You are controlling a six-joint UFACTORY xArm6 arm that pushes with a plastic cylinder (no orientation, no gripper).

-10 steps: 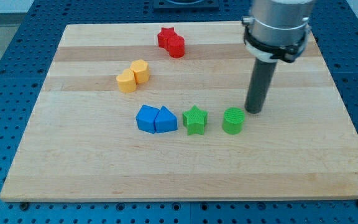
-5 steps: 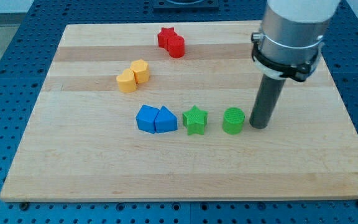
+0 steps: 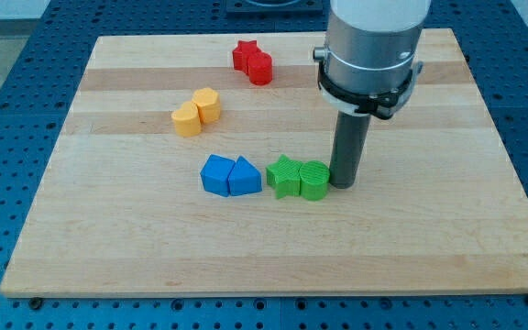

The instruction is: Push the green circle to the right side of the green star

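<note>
My tip point(image 3: 342, 186), the lower end of a smooth dark rod with no fingers and holding nothing, touches the right side of the ribbed green circle point(image 3: 314, 181) near the frame centre. The circle presses against the green star point(image 3: 284, 176) on its left. Further left, two blue blocks point(image 3: 230, 176) touch each other on the pale wooden tabletop point(image 3: 429, 238).

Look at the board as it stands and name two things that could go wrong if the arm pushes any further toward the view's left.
1. The green circle already touches the green star, and my tip sits against the circle's right side. More pushing would likely shove the star too.
2. The star sits close to the blue triangular block, so it could be driven into the blue pair, disturbing the blue block as well.
</note>
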